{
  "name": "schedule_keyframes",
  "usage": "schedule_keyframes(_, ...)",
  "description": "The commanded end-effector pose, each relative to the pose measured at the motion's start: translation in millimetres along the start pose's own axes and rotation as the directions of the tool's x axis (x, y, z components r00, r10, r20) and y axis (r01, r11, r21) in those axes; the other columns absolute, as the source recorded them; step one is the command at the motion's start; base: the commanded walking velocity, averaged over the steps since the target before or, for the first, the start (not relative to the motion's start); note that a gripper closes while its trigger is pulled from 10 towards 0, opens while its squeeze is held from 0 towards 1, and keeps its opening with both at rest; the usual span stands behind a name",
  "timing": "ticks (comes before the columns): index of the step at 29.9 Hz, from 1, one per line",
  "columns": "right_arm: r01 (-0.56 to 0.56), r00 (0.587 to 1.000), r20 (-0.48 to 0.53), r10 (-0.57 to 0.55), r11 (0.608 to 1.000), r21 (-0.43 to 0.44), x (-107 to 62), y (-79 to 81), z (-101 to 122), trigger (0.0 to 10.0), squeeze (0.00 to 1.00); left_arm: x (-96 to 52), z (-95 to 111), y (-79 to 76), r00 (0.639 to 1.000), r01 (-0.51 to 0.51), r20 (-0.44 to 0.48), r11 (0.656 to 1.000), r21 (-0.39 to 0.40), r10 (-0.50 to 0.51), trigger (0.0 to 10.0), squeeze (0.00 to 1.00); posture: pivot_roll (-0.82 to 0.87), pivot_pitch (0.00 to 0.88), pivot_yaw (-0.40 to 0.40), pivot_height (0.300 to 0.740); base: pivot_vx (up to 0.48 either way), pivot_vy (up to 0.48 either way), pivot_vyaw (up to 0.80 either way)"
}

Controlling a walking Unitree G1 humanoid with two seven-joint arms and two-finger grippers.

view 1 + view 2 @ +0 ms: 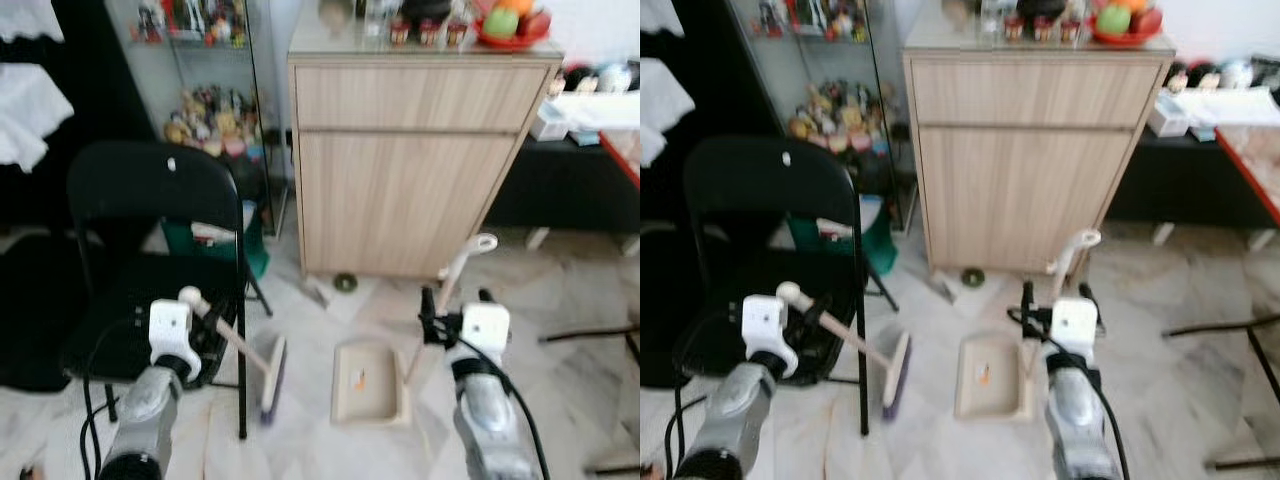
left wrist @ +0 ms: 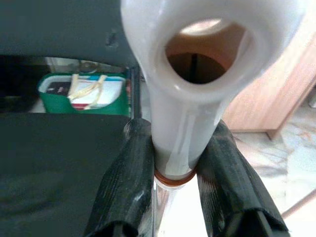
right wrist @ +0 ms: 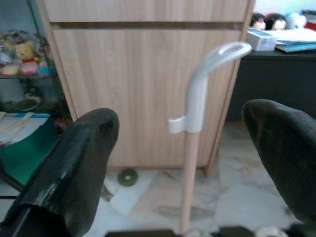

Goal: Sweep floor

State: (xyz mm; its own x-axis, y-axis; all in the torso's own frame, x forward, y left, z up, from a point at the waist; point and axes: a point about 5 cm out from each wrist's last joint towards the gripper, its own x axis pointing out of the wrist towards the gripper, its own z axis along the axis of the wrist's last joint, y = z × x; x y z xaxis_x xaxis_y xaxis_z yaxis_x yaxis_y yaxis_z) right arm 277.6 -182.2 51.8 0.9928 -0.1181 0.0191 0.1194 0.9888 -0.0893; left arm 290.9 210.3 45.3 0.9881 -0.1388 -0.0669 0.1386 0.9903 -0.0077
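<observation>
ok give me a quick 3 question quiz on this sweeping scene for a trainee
1. True or false: the left gripper is shut on the broom handle.
2. Which thing lies on the floor between the broom head and the right gripper?
A. a bucket
B. the dustpan
C. a mop
3. Fill in: the dustpan's upright handle stands between the open fingers of the ____ gripper, in front of the wooden cabinet.

Key
1. True
2. B
3. right
</observation>
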Motion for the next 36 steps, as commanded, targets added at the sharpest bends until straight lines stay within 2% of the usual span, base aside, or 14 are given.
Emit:
schedule_keyframes(1, -0.005, 1.000, -0.011, 0.005, 1.000, 0.015, 0.1, 3.5, -1.6, 10.0, 0.00, 2.4, 7.8, 4.0, 1.000, -0.004, 0.029, 1.000, 0.021, 0.003, 10.0, 0.00, -0.06, 0.071, -0.005, 0.740, 0.000, 0.000, 0.00)
schedule_keyframes(6, -0.008, 1.000, -0.013, 0.008, 1.000, 0.016, 0.3, 4.0, -1.9, 10.0, 0.00, 2.5, 8.2, 4.6, 1.000, -0.007, 0.029, 1.000, 0.028, 0.006, 10.0, 0.00, -0.06, 0.076, -0.005, 0.740, 0.000, 0.000, 0.00)
schedule_keyframes(11, -0.012, 1.000, -0.015, 0.012, 1.000, 0.018, 0.5, 4.8, -2.1, 10.0, 0.00, 2.8, 8.4, 5.0, 1.000, -0.009, 0.027, 0.999, 0.032, 0.008, 10.0, 0.00, -0.06, 0.077, -0.005, 0.740, 0.000, -0.437, 0.00)
schedule_keyframes(36, -0.025, 0.999, -0.020, 0.026, 0.999, 0.021, 0.8, 6.1, -2.9, 10.0, 0.00, 2.9, 6.9, 5.6, 1.000, -0.018, 0.016, 1.000, 0.016, 0.018, 10.0, 0.00, -0.07, 0.082, -0.008, 0.740, 0.000, 0.000, 0.00)
